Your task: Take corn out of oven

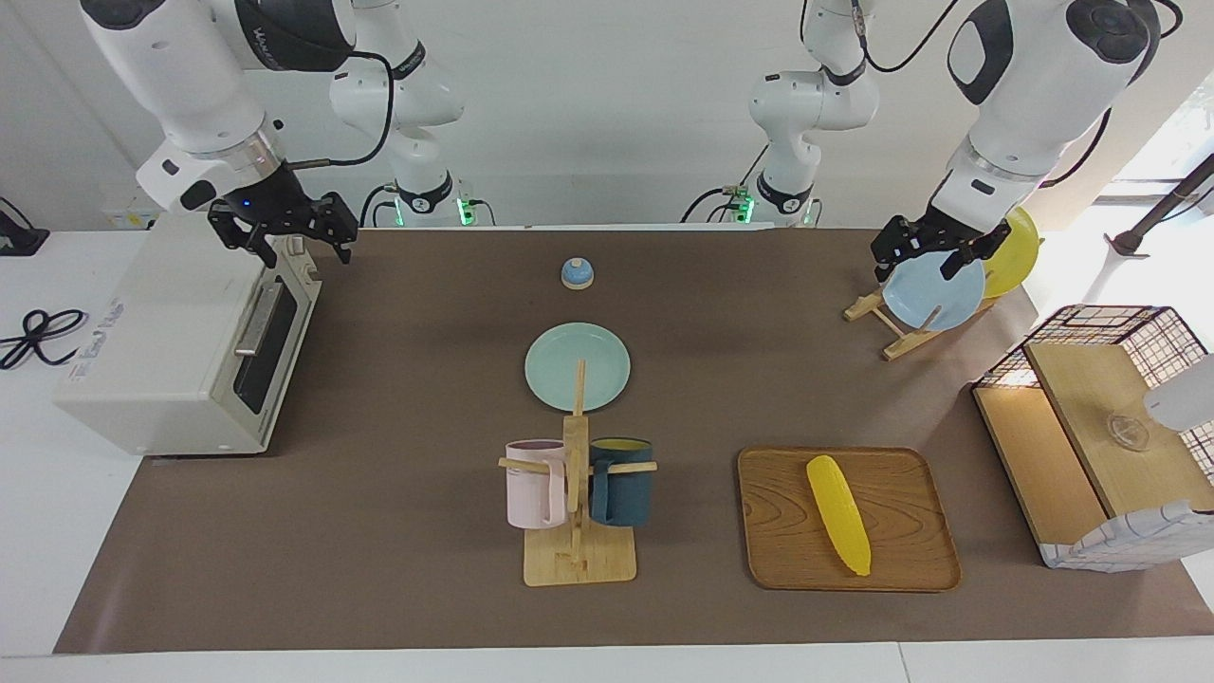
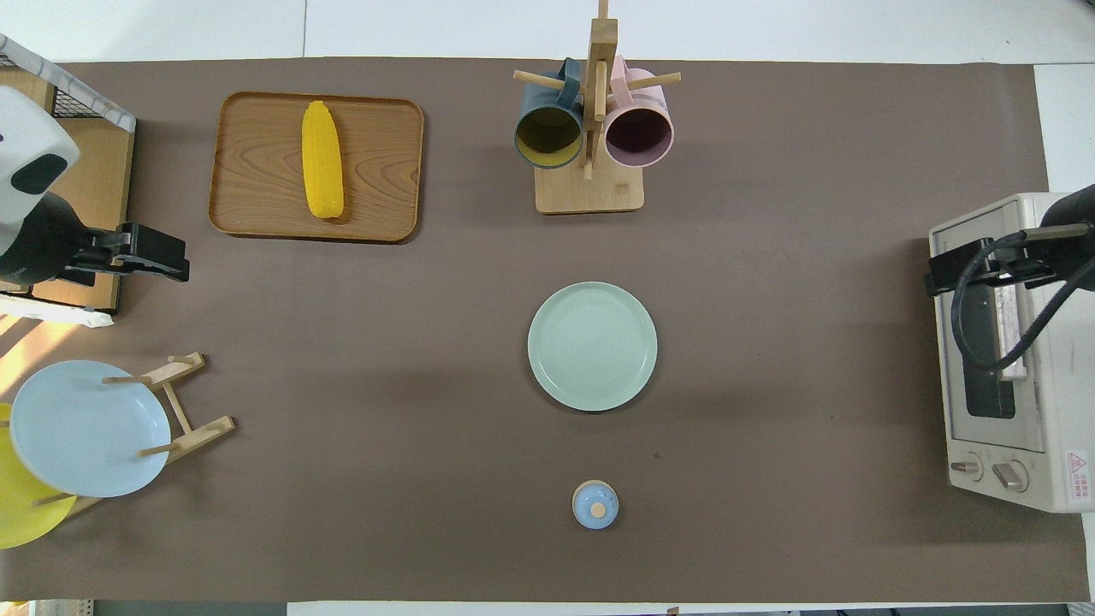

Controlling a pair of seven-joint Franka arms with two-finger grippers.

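The yellow corn (image 1: 839,512) (image 2: 322,158) lies on a wooden tray (image 1: 906,560) (image 2: 385,171) toward the left arm's end of the table, well apart from the oven. The off-white oven (image 1: 161,351) (image 2: 1026,445) stands at the right arm's end, its dark glass door closed. My right gripper (image 1: 283,235) (image 2: 945,272) hangs open and empty over the oven's top front edge. Open and empty too, my left gripper (image 1: 934,254) (image 2: 162,261) is raised near the plate rack.
A pale green plate (image 1: 577,366) lies mid-table, with a mug rack (image 1: 577,531) holding a pink and a dark blue mug farther from the robots. A small blue bell (image 1: 577,273) sits near the robots. The plate rack (image 1: 896,327) holds a blue and a yellow plate. A wire-and-wood basket shelf (image 1: 1091,427) stands beside the tray.
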